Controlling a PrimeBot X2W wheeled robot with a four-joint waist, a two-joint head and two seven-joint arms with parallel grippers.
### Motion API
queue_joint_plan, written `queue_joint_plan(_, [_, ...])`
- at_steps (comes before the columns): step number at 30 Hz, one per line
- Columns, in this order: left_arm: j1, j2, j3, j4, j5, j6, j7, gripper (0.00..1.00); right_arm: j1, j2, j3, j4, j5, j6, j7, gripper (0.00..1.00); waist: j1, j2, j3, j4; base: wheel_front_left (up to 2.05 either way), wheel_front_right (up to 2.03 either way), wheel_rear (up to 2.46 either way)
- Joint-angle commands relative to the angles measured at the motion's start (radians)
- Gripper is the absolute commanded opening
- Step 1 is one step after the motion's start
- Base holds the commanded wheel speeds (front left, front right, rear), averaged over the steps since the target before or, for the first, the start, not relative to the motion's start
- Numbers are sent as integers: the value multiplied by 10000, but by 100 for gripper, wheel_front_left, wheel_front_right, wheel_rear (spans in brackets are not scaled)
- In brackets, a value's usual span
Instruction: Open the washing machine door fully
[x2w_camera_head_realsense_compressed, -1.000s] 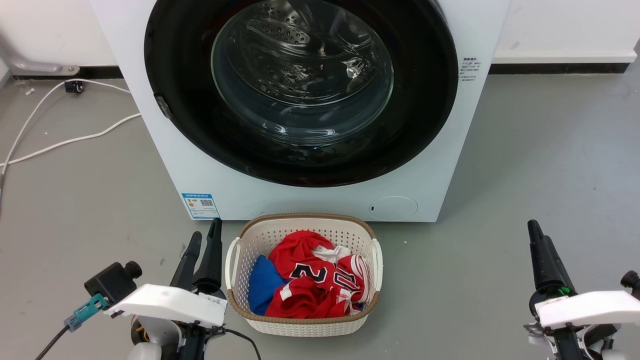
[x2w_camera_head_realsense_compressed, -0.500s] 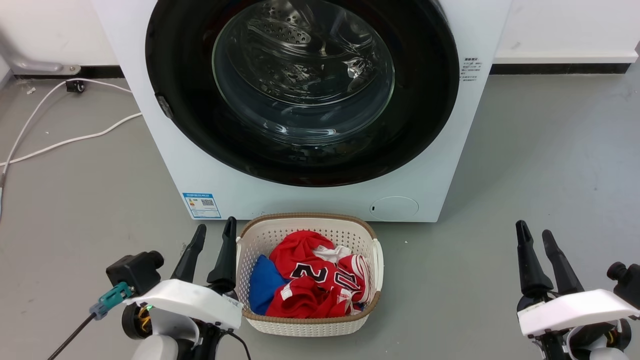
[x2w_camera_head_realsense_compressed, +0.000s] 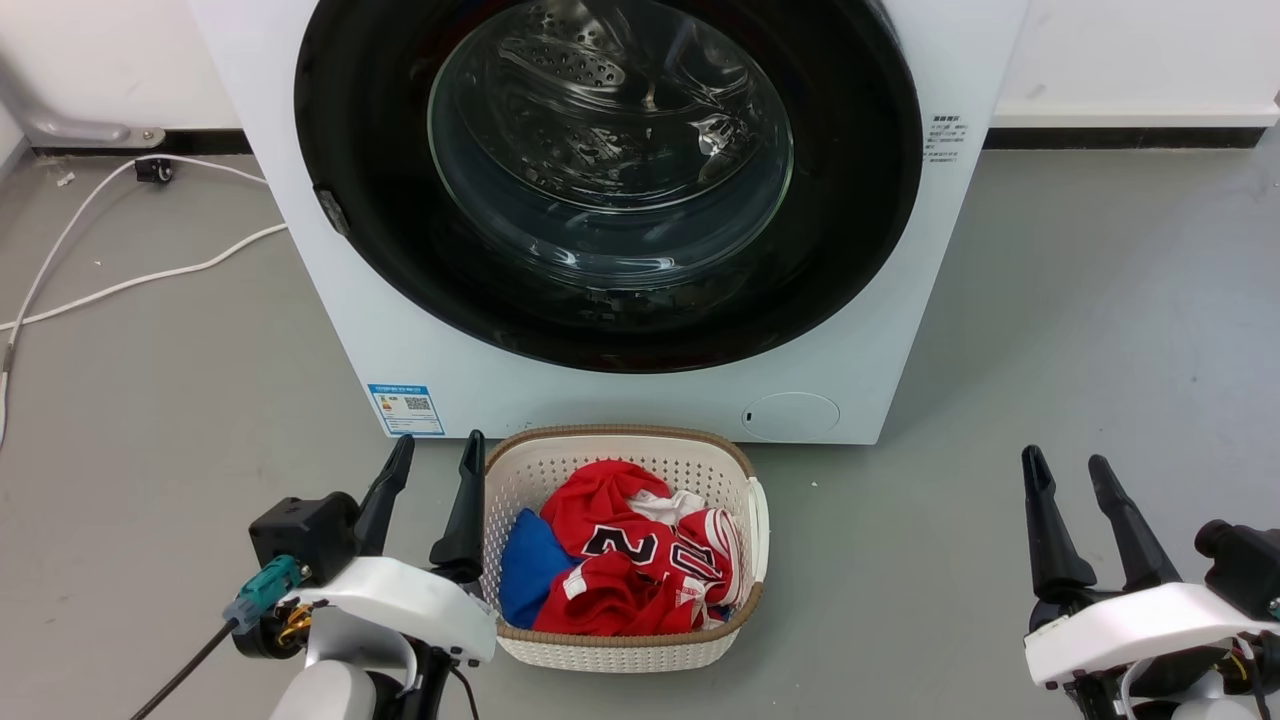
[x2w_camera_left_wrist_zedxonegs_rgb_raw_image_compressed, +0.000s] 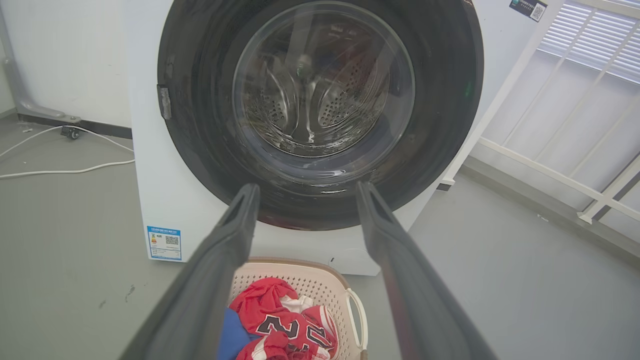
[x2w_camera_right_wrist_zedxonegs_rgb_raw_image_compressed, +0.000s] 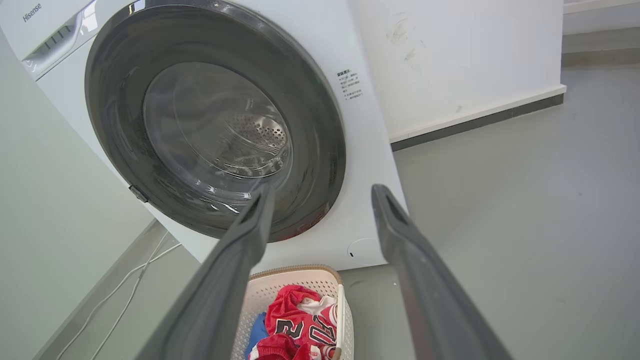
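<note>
The washing machine stands straight ahead on the grey floor. Its washing machine door, round, glossy black with a clear glass bowl, lies flat against the front, shut. A small latch tab sits on the door's left rim. My left gripper is open at the lower left, beside the basket's left rim, well short of the door. At the lower right my right gripper hangs open over bare floor. Neither holds anything.
A white laundry basket with red and blue clothes sits on the floor right before the machine. White cables trail over the floor at left. A white railing stands to the machine's right.
Both grippers have stayed open. The left arm moved right toward the basket; the right arm shifted slightly left. The door has not moved.
</note>
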Motion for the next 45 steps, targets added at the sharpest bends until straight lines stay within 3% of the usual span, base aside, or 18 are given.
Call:
queue_joint_plan(1, [-215, 76, -88, -61, 263, 67, -106, 100, -45, 0, 11, -174, -346, 15, -47, 100, -1, -1, 0, 3, 0, 0, 0])
queue_joint_plan(16, [-254, 226, -330, -99, 1415, 377, -463, 100, 127, 77, -26, -432, -1693, 19, 28, 100, -1, -1, 14, 50, 0, 0, 0])
queue_joint_plan(45, [-250, -47, -174, 626, 2894, -61, -1042, 100, 388, 151, -228, -462, -3146, 15, -225, 100, -1, -1, -12, 74, 0, 0, 0])
